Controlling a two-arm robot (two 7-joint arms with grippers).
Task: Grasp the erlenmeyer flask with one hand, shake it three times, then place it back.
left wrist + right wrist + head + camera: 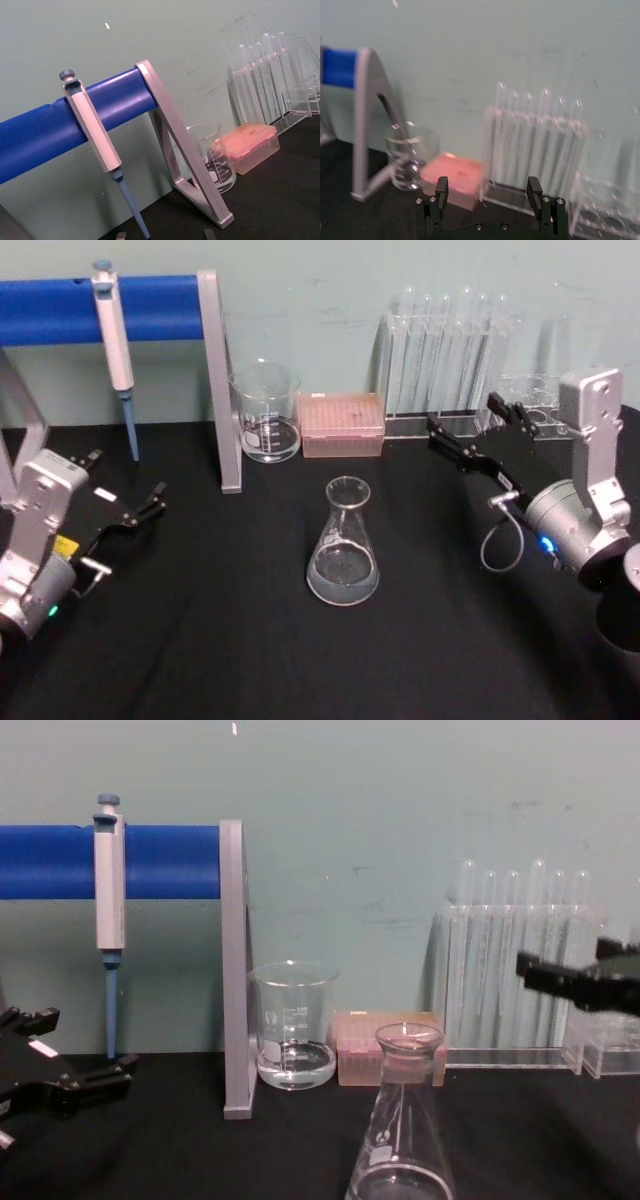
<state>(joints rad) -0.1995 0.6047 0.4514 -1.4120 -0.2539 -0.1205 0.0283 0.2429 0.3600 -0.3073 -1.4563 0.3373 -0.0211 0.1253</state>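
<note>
The clear erlenmeyer flask (343,545) stands upright on the black table, near its middle; in the chest view the flask (405,1140) rises at the bottom edge. My right gripper (465,420) hovers open to the right of and behind the flask, apart from it, with nothing between its fingers. The chest view has this gripper (565,965) at its right edge, in front of the test tubes. From the right wrist, both black fingers (441,190) point toward the back wall. My left gripper (128,475) rests open at the far left, well away from the flask.
At the back stand a glass beaker (268,412), a pink tip box (343,425) and a clear rack of test tubes (450,360). A pipette (115,350) hangs from a blue bar on a grey stand (220,380) at back left.
</note>
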